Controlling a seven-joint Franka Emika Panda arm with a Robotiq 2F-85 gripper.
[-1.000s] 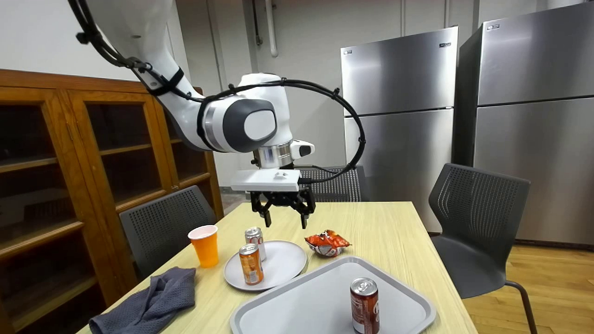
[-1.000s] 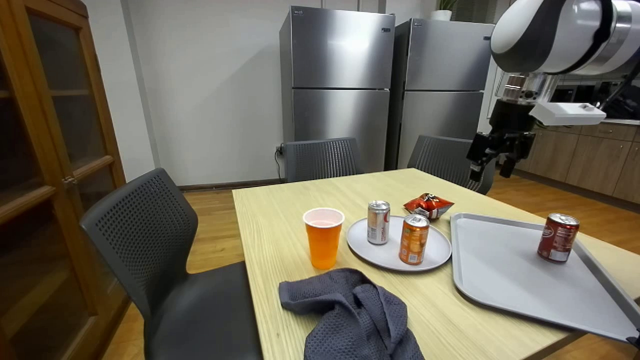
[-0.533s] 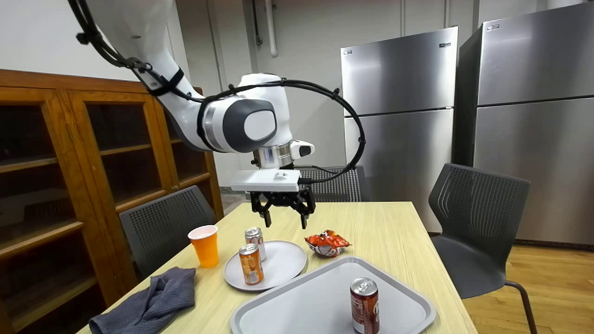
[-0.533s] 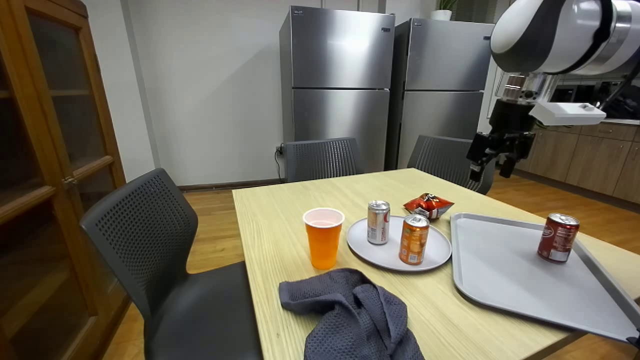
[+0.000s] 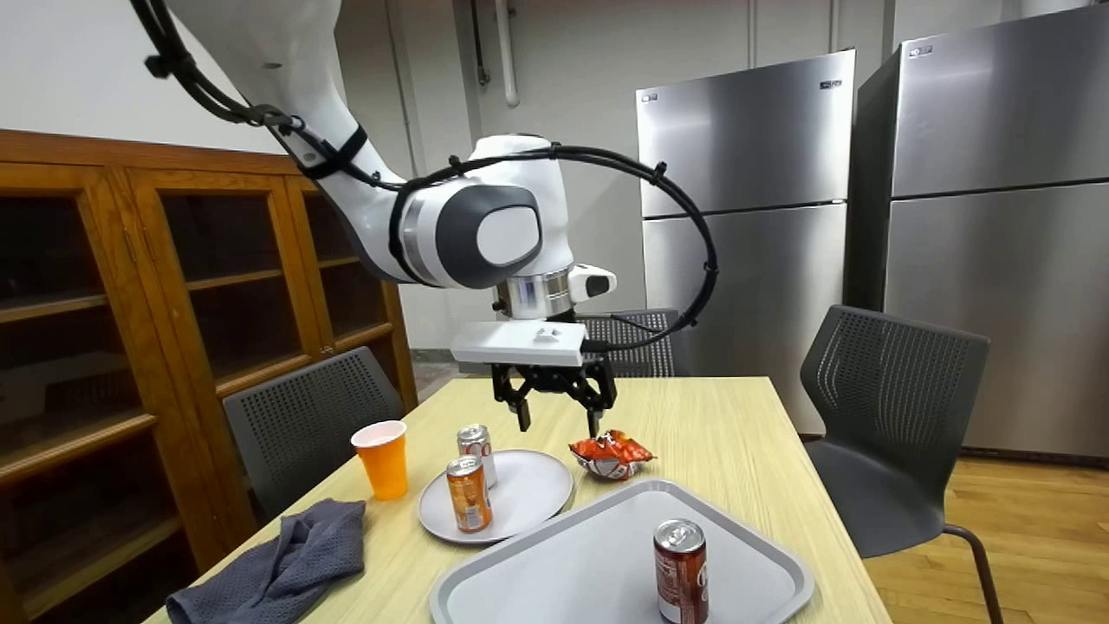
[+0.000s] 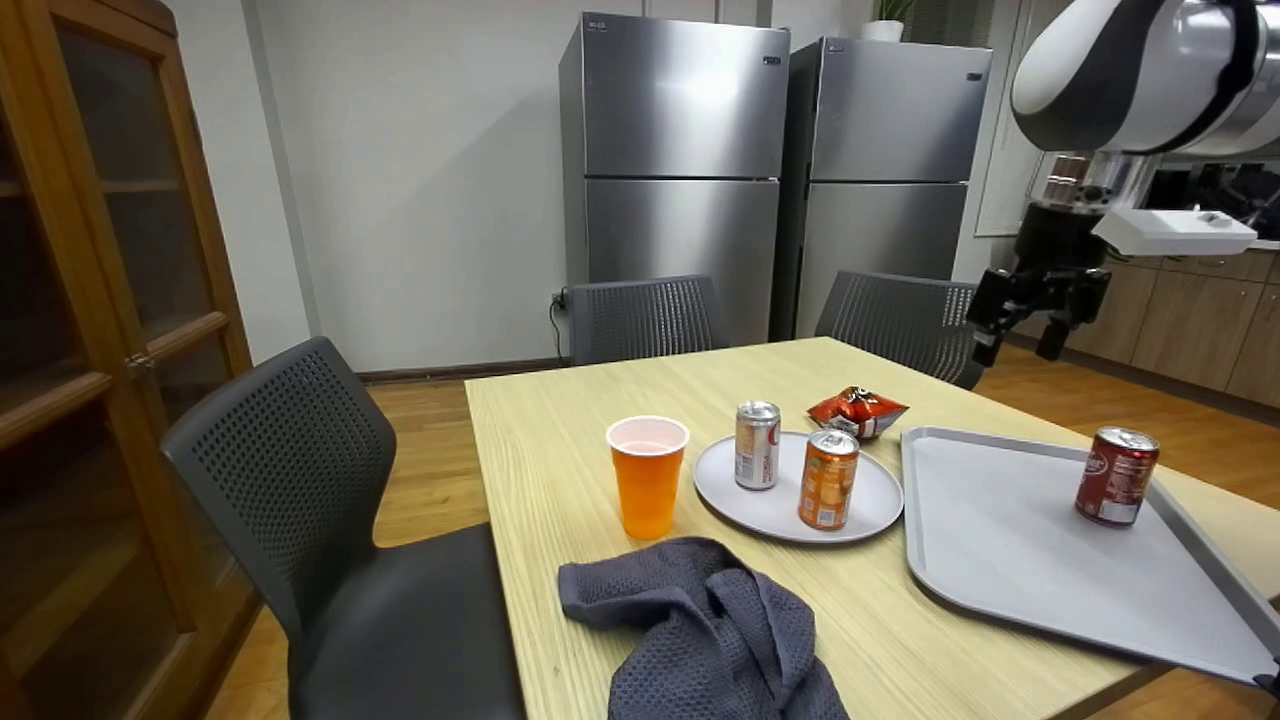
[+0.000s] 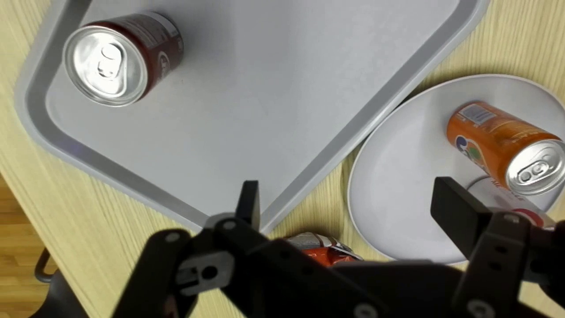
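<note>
Above the pale surface (image 5: 710, 416), a spread hand (image 5: 559, 422) bearing nothing

The hand is released: its fingers (image 7: 457, 216) stand wide apart in all three views, with nothing between them and nothing touched. The present step reads as positioning, short of any grasp. What looks nearest is a red snack bag (image 5: 612, 455), lying on the surface at four o'clock from the hand in an exterior view and at seven o'clock in the wrist view. There, a plate (image 7: 393, 190) bears an orange can (image 7: 503, 143) at two o'clock and a silver can (image 7: 505, 198) at three, while a tray (image 7: 247, 132) spreads from nine to one o'clock, with a dark red can (image 7: 128, 57) at ten. The next move seems to call for setting the finger gap over a single thing, clear of the can tops and tray rim.

The hand's linkage covers much of the bag in the wrist view; a finger and the orange can mask part of the silver one. The tray runs off at twelve o'clock there, and a dark towel (image 6: 720, 630) is cut off at six in an exterior view. The bag's lettering is unreadable, and the hand's height is hard to judge.
</note>
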